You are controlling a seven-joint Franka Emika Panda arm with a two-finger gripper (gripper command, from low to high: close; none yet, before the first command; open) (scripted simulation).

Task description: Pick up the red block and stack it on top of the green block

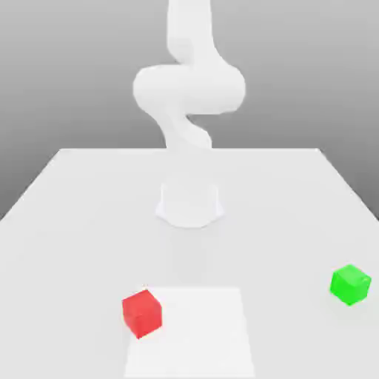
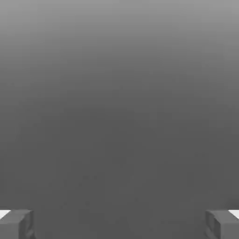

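The red block (image 1: 141,312) rests on the white table near the front, toward the exterior view's left, at the edge of a brighter white square patch (image 1: 196,333). The green block (image 1: 350,284) sits apart from it at the exterior view's right, close to the table's edge. In the hand view my gripper (image 2: 119,224) is open: its two grey fingertips (image 2: 16,224) stand far apart with nothing between them, against a plain grey background. The white arm (image 1: 189,89) rises from its base at the table's middle.
The arm's round white base (image 1: 189,203) stands mid-table, behind both blocks. The white table (image 1: 89,222) stretches wide around them, with its right edge (image 1: 355,192) close to the green block.
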